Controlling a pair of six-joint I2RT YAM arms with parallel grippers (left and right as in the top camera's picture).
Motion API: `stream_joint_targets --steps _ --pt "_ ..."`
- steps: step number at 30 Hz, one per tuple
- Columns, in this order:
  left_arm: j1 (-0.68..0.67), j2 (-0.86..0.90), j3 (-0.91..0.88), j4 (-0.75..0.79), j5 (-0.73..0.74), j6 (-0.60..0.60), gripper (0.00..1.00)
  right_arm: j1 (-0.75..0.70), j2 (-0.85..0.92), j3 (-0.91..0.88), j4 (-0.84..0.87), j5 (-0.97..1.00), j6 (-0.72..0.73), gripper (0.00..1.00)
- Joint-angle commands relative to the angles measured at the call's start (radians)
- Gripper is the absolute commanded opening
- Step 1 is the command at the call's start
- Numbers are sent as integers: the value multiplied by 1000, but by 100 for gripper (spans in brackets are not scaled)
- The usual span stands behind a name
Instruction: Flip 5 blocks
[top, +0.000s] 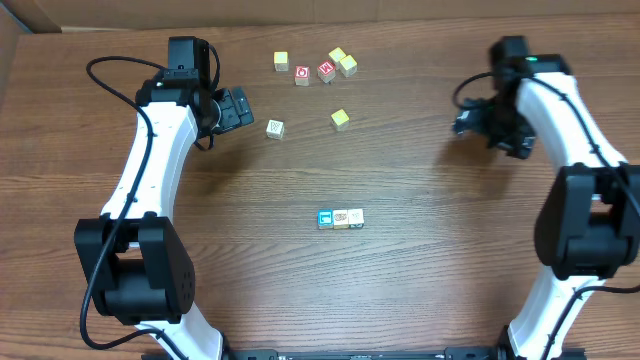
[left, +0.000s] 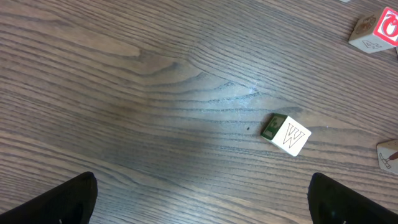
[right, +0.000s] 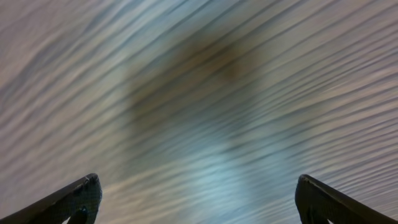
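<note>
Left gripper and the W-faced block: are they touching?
Apart. The left wrist view shows the W-faced block lying ahead of the left gripper, with bare table between it and both open fingers.

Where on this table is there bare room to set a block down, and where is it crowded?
Bare wood lies between the row of three blocks and the right arm, between that row and the left arm, and in front of the row. Crowded: the far edge, where five blocks cluster, with the W block and a yellow block nearby.
</note>
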Motion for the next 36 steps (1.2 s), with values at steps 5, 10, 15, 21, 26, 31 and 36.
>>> stream_joint_targets --steps 5,10,15,21,26,31,36 --pt "-4 9 21 87 -5 -33 100 -130 -38 19 84 6 -11 100" --pt "-5 9 21 24 276 -33 100 -171 -38 19 143 6 -11 100" --pt "-20 12 20 11 427 -33 67 -180 -38 19 166 6 -11 100" --pt "-132 34 19 3 263 122 47 -179 -38 19 166 6 -11 100" --pt "-214 39 26 13 23 159 63 -179 -38 19 166 6 -11 100" --pt "-200 68 178 -113 39 213 64 -179 -38 19 166 6 -11 100" --pt "-186 190 438 -338 14 264 63 -179 -38 19 166 6 -11 100"
